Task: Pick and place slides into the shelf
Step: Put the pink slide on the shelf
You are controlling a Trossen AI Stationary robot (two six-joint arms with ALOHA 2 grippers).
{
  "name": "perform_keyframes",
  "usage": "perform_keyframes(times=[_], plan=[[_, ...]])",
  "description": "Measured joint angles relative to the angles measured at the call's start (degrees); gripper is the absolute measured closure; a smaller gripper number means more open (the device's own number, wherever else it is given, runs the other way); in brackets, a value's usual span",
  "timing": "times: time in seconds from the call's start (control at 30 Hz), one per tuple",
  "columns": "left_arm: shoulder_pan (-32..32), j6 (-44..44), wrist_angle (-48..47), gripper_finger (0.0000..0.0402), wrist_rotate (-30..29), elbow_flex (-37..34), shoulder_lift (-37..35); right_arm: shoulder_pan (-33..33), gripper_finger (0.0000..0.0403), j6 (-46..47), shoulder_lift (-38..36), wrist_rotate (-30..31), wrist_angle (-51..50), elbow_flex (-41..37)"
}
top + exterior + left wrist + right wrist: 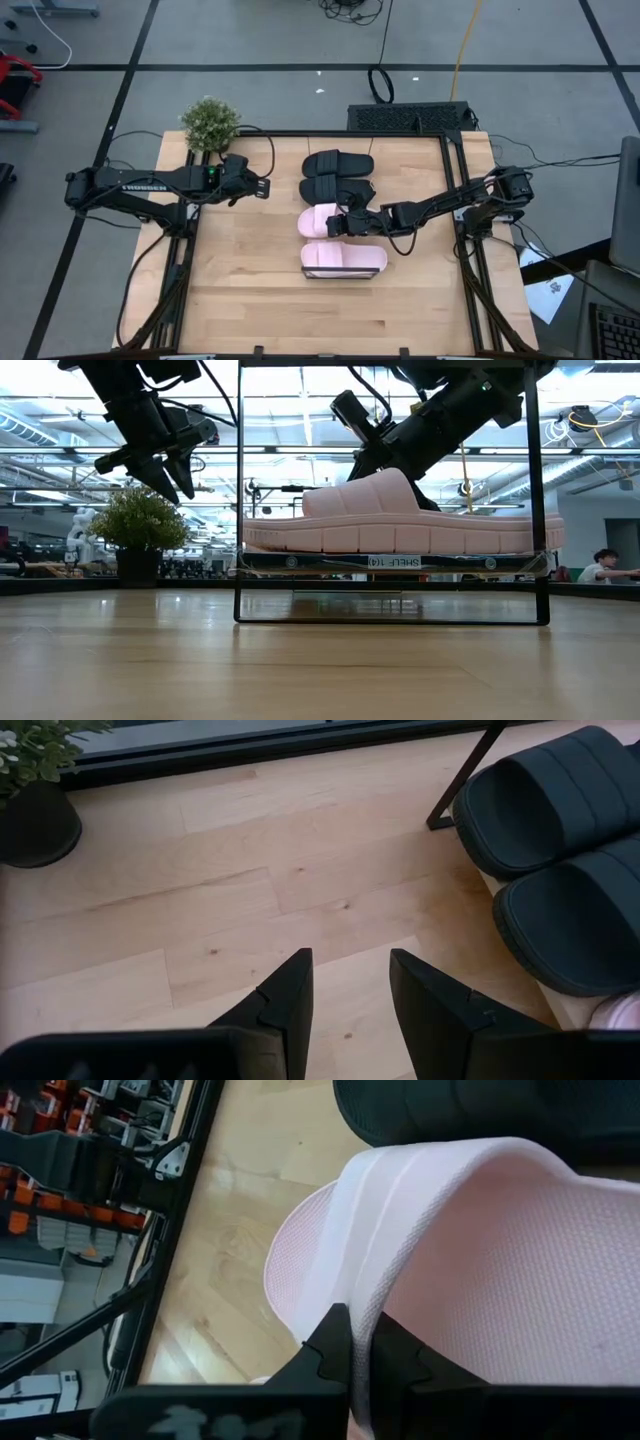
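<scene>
On the shelf [395,562], right tool [345,224] pinches pink slide's [320,220] strap (slide lies crosswise).

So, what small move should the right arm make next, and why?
Probably open the right gripper and let go. Its fingers pinch the strap of a pink slide, which already appears to lie on the shelf between the black slides and the other pink slide. The left gripper waits open, apart.

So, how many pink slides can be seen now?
2. One pink slide sits beside the black pair, its strap pinched by the right gripper; the other pink slide lies nearest the table's front.
</scene>
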Motion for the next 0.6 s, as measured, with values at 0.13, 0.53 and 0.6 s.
perform_keyframes(times=[0.13,0.53,0.6], plan=[[0.0,0.0,0.0,0.0272,-0.02,0.0,0.0,0.0,0.0403,0.51,0.02,-0.28,0.01,0.0],[0.0,0.02,0.01,0.0272,-0.62,0.0,0.0,0.0,0.0384,1.81,0.02,-1.72,0.02,0.0],[0.0,0.02,0.02,0.0272,-0.76,0.0,0.0,0.0,0.0383,1.81,0.02,-1.74,0.02,0.0]])
